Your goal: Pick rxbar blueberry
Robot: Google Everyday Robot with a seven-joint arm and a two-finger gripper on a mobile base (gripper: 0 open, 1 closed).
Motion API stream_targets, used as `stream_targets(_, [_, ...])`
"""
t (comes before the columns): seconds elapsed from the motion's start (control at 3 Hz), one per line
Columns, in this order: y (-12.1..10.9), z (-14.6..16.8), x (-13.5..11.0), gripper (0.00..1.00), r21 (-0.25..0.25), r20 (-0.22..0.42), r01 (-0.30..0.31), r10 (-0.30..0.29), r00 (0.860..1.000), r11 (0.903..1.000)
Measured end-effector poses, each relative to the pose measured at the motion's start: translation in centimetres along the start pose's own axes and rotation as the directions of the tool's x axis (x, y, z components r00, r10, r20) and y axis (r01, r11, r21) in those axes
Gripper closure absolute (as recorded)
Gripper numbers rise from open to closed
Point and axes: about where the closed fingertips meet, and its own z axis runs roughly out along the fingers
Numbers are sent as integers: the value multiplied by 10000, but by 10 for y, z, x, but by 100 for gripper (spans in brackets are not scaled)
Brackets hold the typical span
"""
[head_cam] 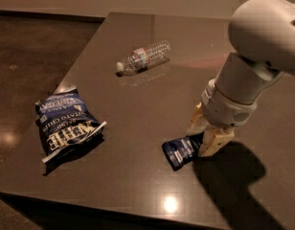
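Note:
The rxbar blueberry [180, 151] is a small flat dark blue wrapper with white lettering. It lies on the dark table [138, 104] near the front, right of centre. My gripper [205, 131] is low over the bar's right end, pointing down from the white arm [255, 47]. Its cream fingers [215, 141] stand apart, one on the far side and one on the near side of that end. The bar's right tip is hidden behind the near finger. The bar still rests on the table.
A larger dark blue and white kettle chips bag [66, 122] lies near the table's left edge. A clear plastic water bottle [143, 56] lies on its side at the back middle. The table's front edge [114, 207] is close below the bar.

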Motion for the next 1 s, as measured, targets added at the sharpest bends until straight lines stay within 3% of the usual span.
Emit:
stream_targets(0.33, [0, -4, 1, 100, 13, 8, -46, 46, 10000, 10000])
stream_targets(1.0, [-6, -42, -13, 100, 418, 410, 24, -41, 9992, 9991])
